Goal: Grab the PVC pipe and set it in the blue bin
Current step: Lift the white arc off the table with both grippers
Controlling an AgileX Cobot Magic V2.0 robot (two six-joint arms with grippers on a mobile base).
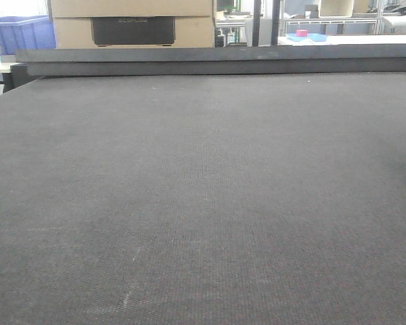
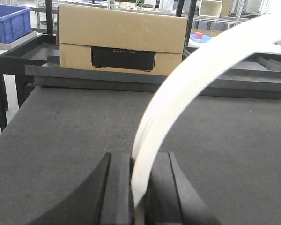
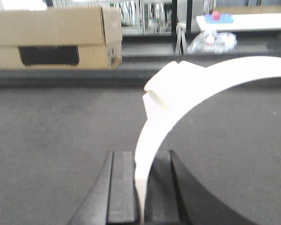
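PVC pipe: cannot be picked out in any of the three views, so its place cannot be told. Blue bin [image 1: 19, 32] just left of the cardboard box [image 1: 132, 24], resting on a pale surface beyond the table's far edge. Dark textured table mat [image 1: 203, 203] spread in front of the cardboard box, with a raised black rail [image 1: 223, 61] between mat and box.

Left gripper [image 2: 140, 190] closed to a narrow gap, black fingers [image 2: 118, 187] pressed against both sides of a curved white strip [image 2: 178, 93]. Arcs up from the pads and away to the right, crossing in front of the cardboard box's right edge.

Right gripper [image 3: 140, 187] likewise nearly closed, dark fingers [image 3: 122, 187] clamped on a second white strip [image 3: 215, 75]. Bends up and rightward, to the right of the cardboard box, with a stepped, blocky end near the top of its arc.

Small pink block [image 1: 302, 32] on a light blue tray [image 1: 311, 38], well to the right of the cardboard box.
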